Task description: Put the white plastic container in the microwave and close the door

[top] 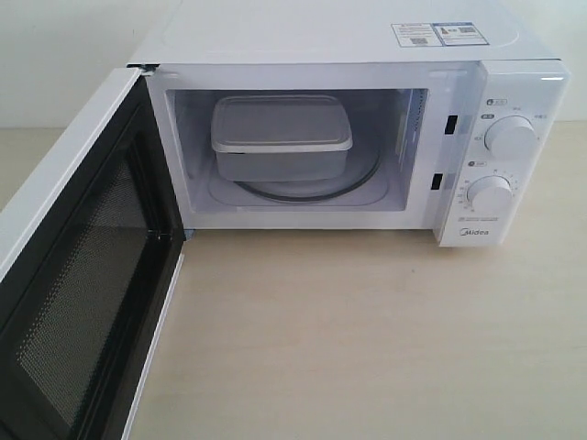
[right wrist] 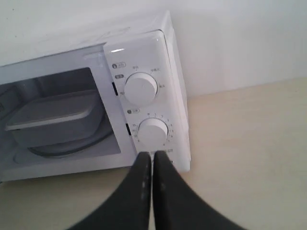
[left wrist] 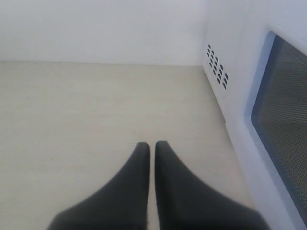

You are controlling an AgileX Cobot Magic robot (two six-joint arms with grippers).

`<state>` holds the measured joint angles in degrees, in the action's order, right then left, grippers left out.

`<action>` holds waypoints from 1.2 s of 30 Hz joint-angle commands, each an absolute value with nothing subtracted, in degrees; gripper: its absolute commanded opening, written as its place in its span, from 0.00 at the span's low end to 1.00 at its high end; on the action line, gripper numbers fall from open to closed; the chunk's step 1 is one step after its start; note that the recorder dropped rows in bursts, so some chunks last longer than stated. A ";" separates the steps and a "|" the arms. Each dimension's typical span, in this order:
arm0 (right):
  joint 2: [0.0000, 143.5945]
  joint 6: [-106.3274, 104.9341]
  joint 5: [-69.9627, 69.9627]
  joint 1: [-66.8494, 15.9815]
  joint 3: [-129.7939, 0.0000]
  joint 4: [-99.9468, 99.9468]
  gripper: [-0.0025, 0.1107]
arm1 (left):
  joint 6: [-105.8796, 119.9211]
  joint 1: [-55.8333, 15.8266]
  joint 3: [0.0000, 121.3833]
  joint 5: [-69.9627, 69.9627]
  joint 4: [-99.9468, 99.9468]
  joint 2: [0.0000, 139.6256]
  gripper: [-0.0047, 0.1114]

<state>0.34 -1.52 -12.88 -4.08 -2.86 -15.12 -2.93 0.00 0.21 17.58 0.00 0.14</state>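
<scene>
Table (top: 367, 330) is bare in front of the microwave (top: 321, 37), which sits at the back with its cavity facing me. The door (top: 83, 275) is swung wide on its left hinge, inner black frame and mesh toward the camera, nowhere near latched. The white plastic container (top: 280, 133) is inside the cavity, lid on, resting on the glass turntable (top: 303, 194), left of centre and well clear of the front opening as far as I can tell. So I judge step one done: box is in. What's left is the door, all of it. Two dials (top: 511, 137) on the right panel, not part of this job. Neither arm shows in the exterior view. Left gripper (left wrist: 152, 146): fingers pressed almost together, only a hairline gap, nothing between them. It hovers over the table just outside the door's outer face, with the side vent holes (left wrist: 217, 67) ahead. Looks like the natural arm to push the door round, my read only. Right gripper (right wrist: 152, 155): fingers closed up tight, holding nothing, out in front of the control panel below the lower dial and not touching it.
</scene>
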 commanded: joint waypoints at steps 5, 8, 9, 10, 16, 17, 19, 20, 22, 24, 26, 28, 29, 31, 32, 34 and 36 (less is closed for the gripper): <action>0.00 -1.61 -10.10 -3.98 0.00 -12.68 0.03 | -3.40 0.10 0.00 17.60 0.00 0.00 0.08; 0.00 -1.97 -12.62 -3.98 0.00 -9.41 0.03 | -3.40 0.10 0.00 17.60 0.00 0.00 0.08; 0.00 -1.97 -12.90 -3.98 0.00 -7.32 0.03 | -3.40 0.10 0.00 17.60 0.00 0.00 0.08; 0.00 -1.97 -13.02 -3.98 0.00 -5.15 0.03 | -3.40 0.10 0.00 17.60 0.00 0.00 0.08; 0.00 -1.76 -16.40 -3.98 0.00 1.83 0.03 | -3.40 0.10 0.00 17.60 0.00 0.00 0.08; 0.00 -1.76 -18.04 -3.98 0.00 1.83 0.03 | -3.40 0.10 0.00 17.60 0.00 0.00 0.08; 0.00 -1.76 -19.06 -3.98 0.00 1.83 0.03 | -3.40 0.10 0.00 17.60 0.00 0.00 0.08; 0.00 -1.76 -19.06 -3.98 0.00 1.83 0.03 | -3.40 0.10 0.00 17.60 0.00 0.00 0.08; 0.00 -1.76 -18.85 -3.98 0.00 1.83 0.03 | -3.40 0.10 0.00 17.60 0.00 0.00 0.08; 0.00 -1.52 -18.54 -3.98 0.00 1.83 0.03 | -3.40 0.10 0.00 17.60 0.00 0.00 0.08; 0.00 -1.34 -18.54 -3.98 0.00 1.83 0.03 | -3.40 0.10 0.00 17.60 0.00 0.00 0.08; 0.00 -1.34 -18.54 -3.98 0.00 1.83 0.03 | -3.40 0.10 0.00 17.60 0.00 0.00 0.08; 0.00 -1.34 -18.54 -3.98 0.00 1.83 0.03 | -3.40 0.10 0.00 17.60 0.00 0.00 0.08; 0.00 -1.34 -18.54 -3.98 0.00 1.83 0.03 | -3.40 0.10 0.00 17.60 0.00 0.00 0.08; 0.00 -1.34 -18.54 -3.98 0.00 1.83 0.03 | -3.40 0.10 0.00 17.60 0.00 0.00 0.08; 0.00 -1.21 -18.54 -3.98 0.00 1.83 0.03 | -3.40 0.10 0.00 17.60 0.00 0.00 0.08; 0.00 -1.21 -18.54 -3.98 0.00 1.83 0.03 | -3.40 0.10 0.00 17.60 0.00 0.00 0.08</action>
